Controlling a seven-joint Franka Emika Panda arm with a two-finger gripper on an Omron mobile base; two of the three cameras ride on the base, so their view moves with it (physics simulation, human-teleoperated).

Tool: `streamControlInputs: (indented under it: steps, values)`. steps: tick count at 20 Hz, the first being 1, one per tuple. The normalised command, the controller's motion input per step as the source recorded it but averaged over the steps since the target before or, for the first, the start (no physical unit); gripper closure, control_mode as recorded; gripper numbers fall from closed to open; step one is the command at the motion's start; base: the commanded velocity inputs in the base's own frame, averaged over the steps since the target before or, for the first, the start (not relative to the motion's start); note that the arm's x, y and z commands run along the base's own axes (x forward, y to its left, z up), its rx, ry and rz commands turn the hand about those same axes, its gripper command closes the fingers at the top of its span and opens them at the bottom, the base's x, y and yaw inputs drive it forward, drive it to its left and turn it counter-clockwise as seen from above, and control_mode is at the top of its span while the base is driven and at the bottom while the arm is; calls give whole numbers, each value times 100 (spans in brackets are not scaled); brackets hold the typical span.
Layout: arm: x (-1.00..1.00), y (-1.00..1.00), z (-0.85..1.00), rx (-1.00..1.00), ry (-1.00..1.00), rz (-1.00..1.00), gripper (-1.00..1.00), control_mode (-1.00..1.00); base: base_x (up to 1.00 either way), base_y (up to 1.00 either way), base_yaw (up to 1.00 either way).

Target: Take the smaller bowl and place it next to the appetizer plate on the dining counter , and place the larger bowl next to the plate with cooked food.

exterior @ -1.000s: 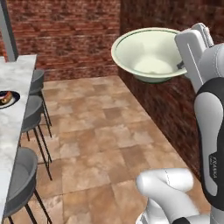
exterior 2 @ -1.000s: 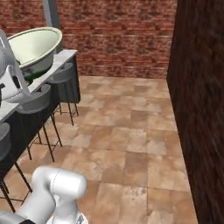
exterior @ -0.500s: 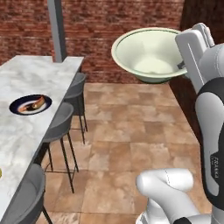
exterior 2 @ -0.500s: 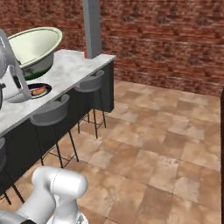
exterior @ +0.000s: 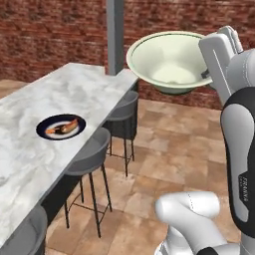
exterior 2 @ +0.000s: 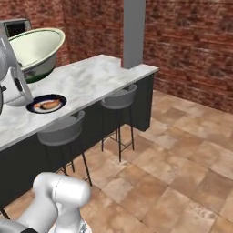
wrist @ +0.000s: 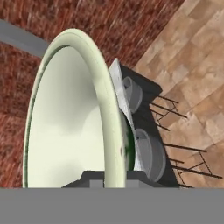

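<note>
My gripper (wrist: 114, 178) is shut on the rim of the larger bowl (exterior: 169, 62), a wide cream bowl held high in the air, tilted, to the right of the dining counter (exterior: 45, 164). The same bowl (exterior 2: 34, 50) hangs above the counter's near part (exterior 2: 100, 73) in the right base view. The plate with cooked food (exterior: 61, 126) is a small dark plate with orange-brown strips. It lies on the marble below and left of the bowl, and appears again (exterior 2: 46, 103) just under the bowl. The smaller bowl and the appetizer plate are out of view.
Grey bar stools (exterior: 89, 149) (exterior: 122, 107) stand along the counter's floor side. A grey pillar (exterior: 115, 35) rises at the counter's far end. Brick walls close the back. Open tiled floor (exterior 2: 182, 159) lies to the right.
The whole scene has shifted as the base moved: the counter and the dark plate now lie closer and further into view. The bowl stays in my gripper at the same height.
</note>
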Motion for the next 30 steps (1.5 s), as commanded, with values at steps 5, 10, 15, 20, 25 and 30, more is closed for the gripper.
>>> streamControlInputs:
  steps: [5,10,15,20,25,30]
  values:
    - [0,0,0,0,0,0,100,100,57,-17,43]
    - [0,0,0,0,0,0,100,100,60,-8,42]
    - [0,0,0,0,0,0,100,100,59,-19,44]
    - [0,0,0,0,0,0,100,100,51,-57,36]
    - [0,0,0,0,0,0,100,100,46,-78,26]
    - [0,0,0,0,0,0,100,100,60,-47,26]
